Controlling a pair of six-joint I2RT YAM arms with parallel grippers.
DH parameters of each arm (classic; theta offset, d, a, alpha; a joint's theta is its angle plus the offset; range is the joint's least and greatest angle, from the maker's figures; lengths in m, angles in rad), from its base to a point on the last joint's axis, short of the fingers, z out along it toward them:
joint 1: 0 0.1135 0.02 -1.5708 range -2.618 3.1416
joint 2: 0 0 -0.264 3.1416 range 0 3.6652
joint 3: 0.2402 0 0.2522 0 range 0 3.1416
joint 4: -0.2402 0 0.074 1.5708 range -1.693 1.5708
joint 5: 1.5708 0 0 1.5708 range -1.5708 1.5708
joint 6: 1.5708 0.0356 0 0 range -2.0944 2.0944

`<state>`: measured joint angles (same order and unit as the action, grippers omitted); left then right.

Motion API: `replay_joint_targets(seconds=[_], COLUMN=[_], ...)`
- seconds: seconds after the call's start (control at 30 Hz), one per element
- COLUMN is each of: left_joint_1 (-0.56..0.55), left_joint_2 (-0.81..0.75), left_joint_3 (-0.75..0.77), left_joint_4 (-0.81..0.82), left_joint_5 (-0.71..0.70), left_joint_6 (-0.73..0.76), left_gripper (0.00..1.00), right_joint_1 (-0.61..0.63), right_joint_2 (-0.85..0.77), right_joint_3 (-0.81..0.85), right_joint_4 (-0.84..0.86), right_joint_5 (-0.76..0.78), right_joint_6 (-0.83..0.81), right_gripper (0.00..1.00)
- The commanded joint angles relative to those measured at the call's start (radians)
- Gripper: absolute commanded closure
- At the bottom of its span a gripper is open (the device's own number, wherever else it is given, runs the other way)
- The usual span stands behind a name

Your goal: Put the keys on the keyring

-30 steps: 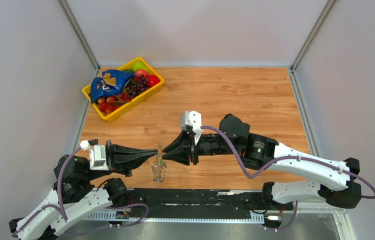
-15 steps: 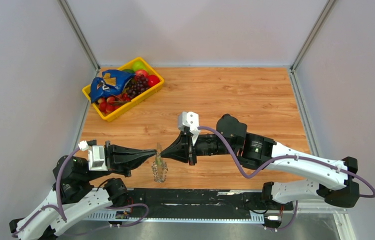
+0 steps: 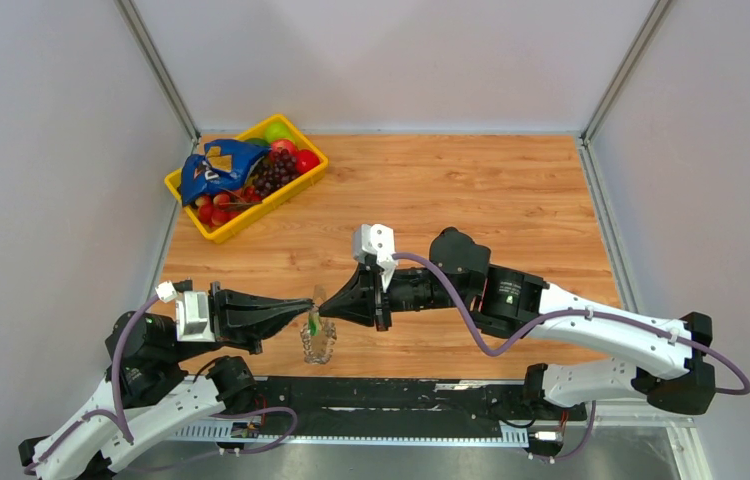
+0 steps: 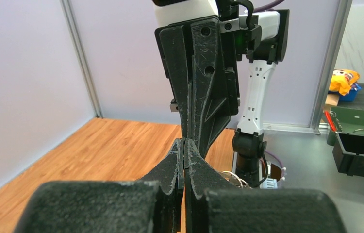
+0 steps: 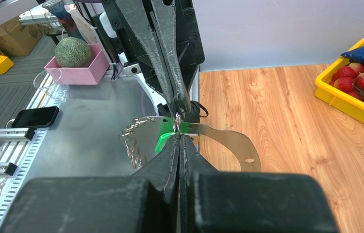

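Currently both claws meet tip to tip above the near edge of the surface [image 3: 511,190]; my left claw [image 5: 175,110] is pinched shut on the keyring [image 5: 228,141], which hangs between them; my right claw [image 5: 179,141] is closed tight, touching the green key [image 5: 162,142]; whether it grips key or band, I cannot tell.

Left white-and-black arm [image 3: 141,400] reaches right, forearm roughly level. Left black two-finger hand [image 3: 308,312] is pinched fully closed, no gap between its fingers. Right white-and-black arm [image 3: 601,325] stretches left, wrist level. Right black two-finger hand [image 3: 324,311] is also clamped tight. Hands point straight at each other, tips nearly touching.
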<state>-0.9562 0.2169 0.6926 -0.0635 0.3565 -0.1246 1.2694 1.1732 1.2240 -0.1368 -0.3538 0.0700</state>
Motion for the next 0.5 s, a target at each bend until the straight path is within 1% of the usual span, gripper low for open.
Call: replay_joint_targets(seconds=[0.0, 0.47], left_joint_1=[-0.002, -0.001], left_joint_2=[-0.009, -0.015], left_joint_3=[0.004, 0.003], left_joint_4=[0.086, 0.08], left_joint_5=[-0.005, -0.014], left_joint_6=[0.008, 0.013], left_gripper=[1.0, 1.0], right_joint_1=[0.007, 0.014], right_joint_2=[0.012, 0.013], right_joint_3=[-0.013, -0.045], right_joint_4=[0.045, 0.048], right_joint_5=[-0.032, -0.057], right_joint_6=[0.013, 0.008], right_gripper=[1.0, 1.0])
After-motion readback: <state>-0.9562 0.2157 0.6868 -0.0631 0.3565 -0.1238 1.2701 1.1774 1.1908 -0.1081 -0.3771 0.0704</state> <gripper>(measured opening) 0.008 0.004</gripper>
